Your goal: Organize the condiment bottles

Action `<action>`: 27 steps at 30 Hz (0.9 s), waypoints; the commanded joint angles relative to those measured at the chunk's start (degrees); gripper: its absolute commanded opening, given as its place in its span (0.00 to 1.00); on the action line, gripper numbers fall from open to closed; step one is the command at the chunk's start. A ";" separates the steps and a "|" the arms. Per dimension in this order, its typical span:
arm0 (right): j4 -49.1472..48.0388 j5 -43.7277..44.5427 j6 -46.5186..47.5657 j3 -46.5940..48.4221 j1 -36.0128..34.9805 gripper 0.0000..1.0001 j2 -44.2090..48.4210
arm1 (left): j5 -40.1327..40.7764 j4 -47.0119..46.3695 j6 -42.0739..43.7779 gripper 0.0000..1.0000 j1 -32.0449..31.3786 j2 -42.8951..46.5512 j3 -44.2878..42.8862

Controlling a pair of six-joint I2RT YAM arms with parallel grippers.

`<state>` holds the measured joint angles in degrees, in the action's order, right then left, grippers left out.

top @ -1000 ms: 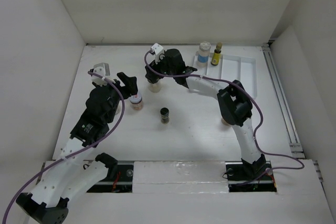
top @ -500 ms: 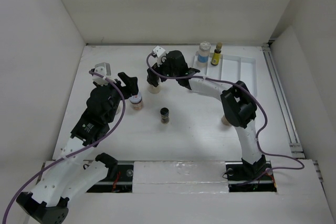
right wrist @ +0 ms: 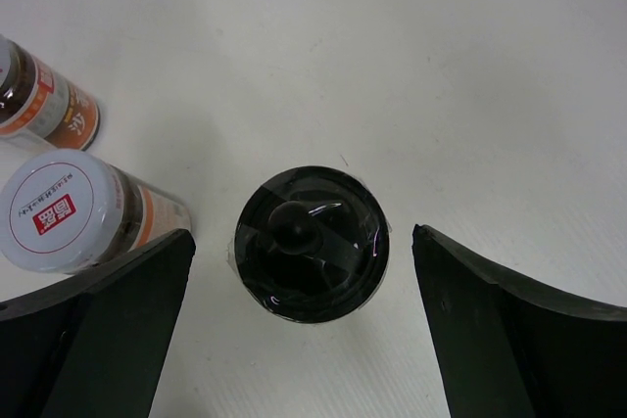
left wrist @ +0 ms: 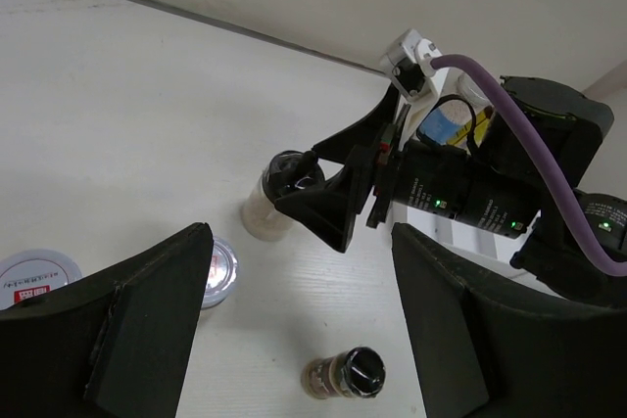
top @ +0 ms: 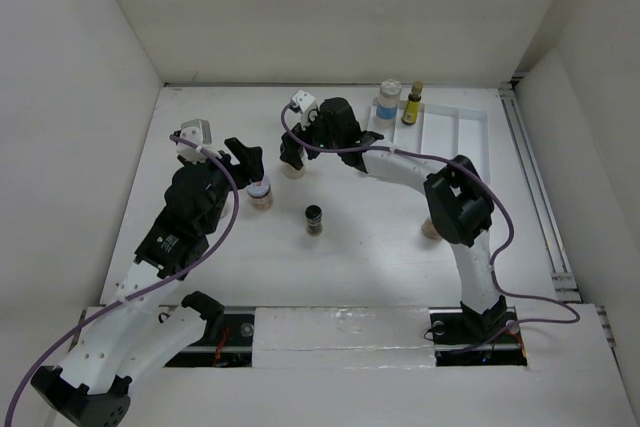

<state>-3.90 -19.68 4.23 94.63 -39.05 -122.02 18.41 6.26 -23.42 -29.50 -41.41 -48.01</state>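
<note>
Between the spread fingers of the right end effector (right wrist: 302, 234) stands a black-capped jar (right wrist: 310, 247), upright on the bench (top: 380, 247), with bare bench showing on either side of its cap, so the jaws are open and grip nothing. The step in hand looks like the pickup of this jar. To do it well, the wrist should centre the cap evenly between the two fingers, sink low enough for the pads to meet the body rather than the smooth cap, and only then close. The gap on one side looks a little wider than on the other, so a small sideways trim first would stop the jar being shoved as the jaws come in. Just outside one finger sits a pale-lidded jar (right wrist: 67, 210) with red print on its lid, and a jar with an orange and white label (right wrist: 34, 95) stands beyond that. Both are near enough that any swing toward that side could knock them, so a straight lift is the safer exit. Off to the far side of this end effector, a white tray (top: 465, 132) already carries a blue-labelled jar (top: 387, 105) and an amber bottle (top: 411, 105). The left end effector (left wrist: 299, 261) hangs nearby, jaws apart and empty, with a small black-capped bottle (left wrist: 343, 374) standing free ahead of it.
</note>
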 commanded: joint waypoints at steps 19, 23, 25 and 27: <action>-15.26 0.35 -5.90 -4.18 0.38 0.54 10.62 | -0.66 -1.78 0.66 0.70 0.23 0.80 -0.42; -17.19 1.66 -5.90 -9.10 3.97 0.54 21.51 | -1.19 -2.30 0.66 0.70 0.23 0.80 -0.42; -17.19 2.19 -5.90 -11.12 7.73 0.54 25.84 | -1.19 -2.31 0.66 0.70 0.23 0.80 -0.42; -17.19 3.42 -5.90 -13.94 10.99 0.54 31.65 | -1.19 -2.31 0.66 0.70 0.23 0.28 -0.42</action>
<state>-11.20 -18.26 -1.17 81.62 -33.76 -100.20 17.74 6.20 -23.42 -29.50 -41.34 -48.01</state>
